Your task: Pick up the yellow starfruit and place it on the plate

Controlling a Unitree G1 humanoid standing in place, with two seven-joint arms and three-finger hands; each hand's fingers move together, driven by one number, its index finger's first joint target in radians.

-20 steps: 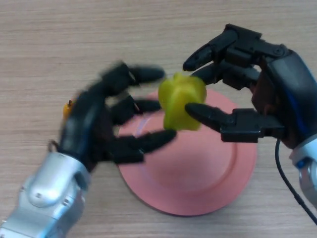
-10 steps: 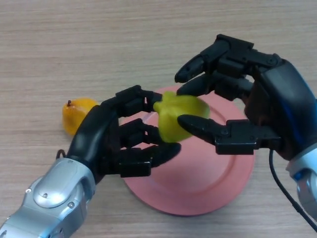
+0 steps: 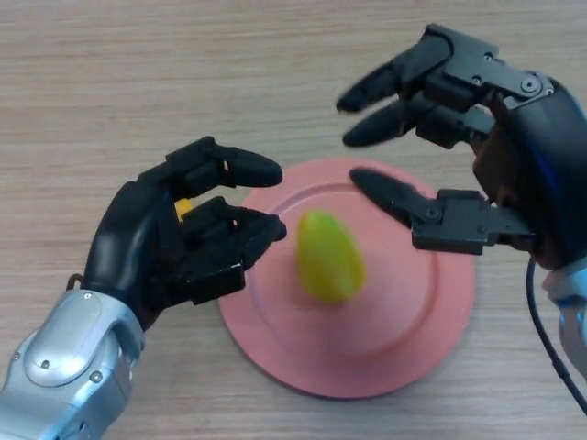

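Since the yellow starfruit lies on the pink plate, a bit left of centre, it looks placed w/ neither hand touching it. Left hand sits just left of the fruit, over the plate's left rim, fingers loosely bent, holding nothing. Right hand hovers over the far-right side of the plate, fingers and thumb spread wide, empty. Judging by look: the fruit seems light, smooth, waxy, prob slippery and apt to roll; best gripped across its long sides, thumb opposite fingers. Count: 1 starfruit, 1 plate, 2 hands, plus 1 small orange item peeking from behind the left hand.
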